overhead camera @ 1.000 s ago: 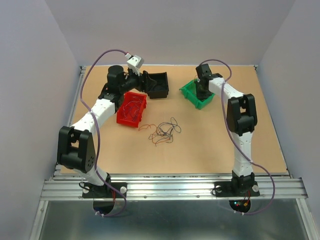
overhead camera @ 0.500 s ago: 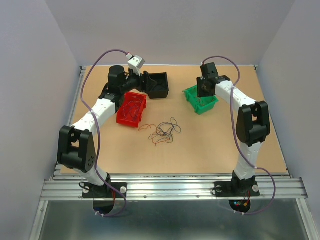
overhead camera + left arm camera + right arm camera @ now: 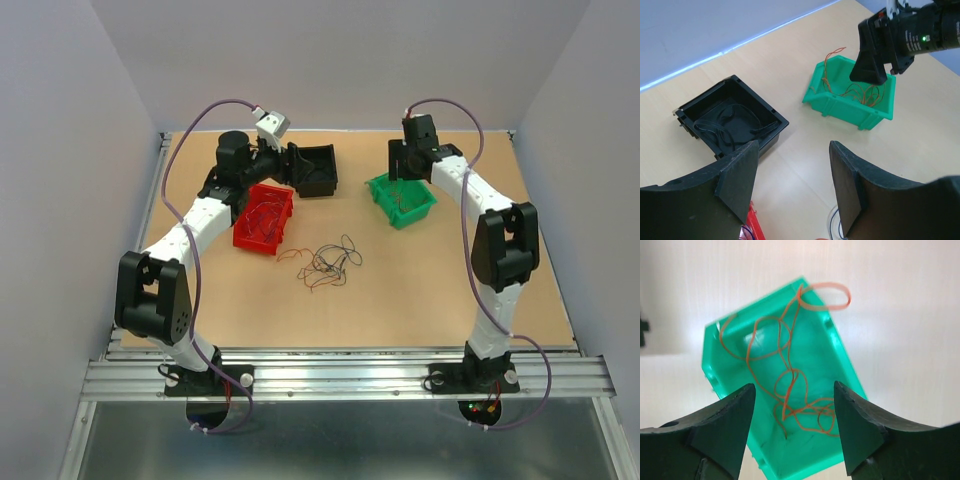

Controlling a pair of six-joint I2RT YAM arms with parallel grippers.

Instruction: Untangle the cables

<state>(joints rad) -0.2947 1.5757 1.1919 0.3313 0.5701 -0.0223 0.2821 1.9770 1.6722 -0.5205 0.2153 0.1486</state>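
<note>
Right claw [image 3: 792, 390] gapes empty just above the green bin [image 3: 817, 355], with orange cables [image 3: 785, 370] lying beneath it, one loop over the rim. Left claw [image 3: 794, 147], likewise open and empty, faces the black bin [image 3: 762, 102]. The cable tangle [image 3: 325, 262] lies nearer the robot than both.

cables [image 3: 325, 262] on table [image 3: 450, 290], left bin [image 3: 255, 243], middle bin [image 3: 320, 187], right bin [image 3: 411, 215] behind them

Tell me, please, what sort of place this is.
Probably a robotics lab test cell: plain walls box in a wooden table; a left arm and a right arm are bolted to a metal rail at its near edge; a red bin, black bin and green bin sit on it.
</note>
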